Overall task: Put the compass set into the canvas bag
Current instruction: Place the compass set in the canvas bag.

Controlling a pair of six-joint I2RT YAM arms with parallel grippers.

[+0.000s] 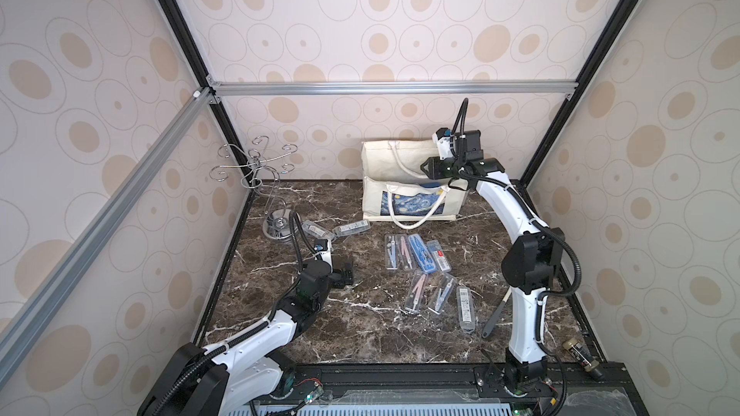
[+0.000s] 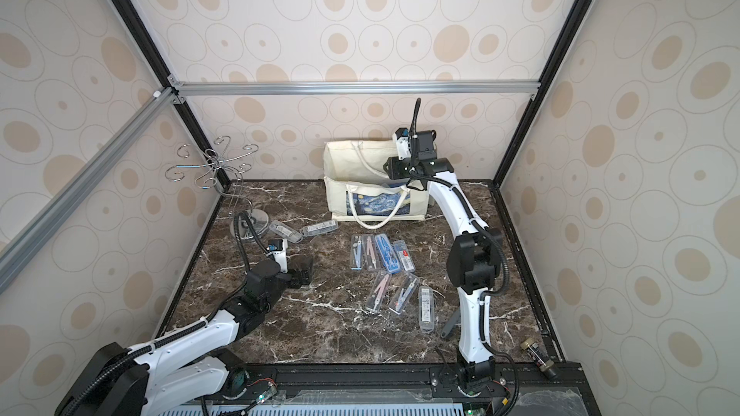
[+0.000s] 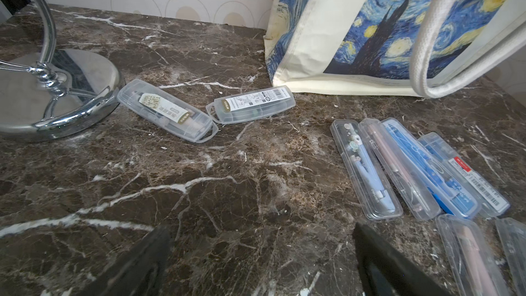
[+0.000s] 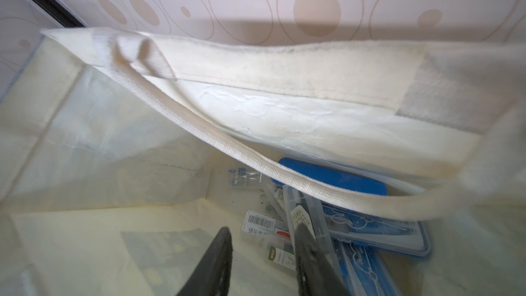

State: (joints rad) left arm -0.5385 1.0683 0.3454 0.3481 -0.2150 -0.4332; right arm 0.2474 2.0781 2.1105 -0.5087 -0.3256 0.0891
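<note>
Marble tabletop [image 1: 360, 326]: nine compass sets [image 1: 421, 254], one canvas bag [image 1: 376, 202]

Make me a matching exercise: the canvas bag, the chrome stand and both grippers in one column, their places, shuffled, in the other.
1. canvas bag
2. chrome stand
3. left gripper
4. right gripper

A. at the bag's open top
B. back left corner of the table
C. low over a bare patch, jaws wide
D. upright at the back, mouth open

Pairs: 1-D, 2-B, 3-C, 4-A

The right claw [image 4: 263, 227], jaws parted, hangs inside the canvas bag [image 4: 113, 138] above piled compass sets [image 4: 370, 229].
</note>
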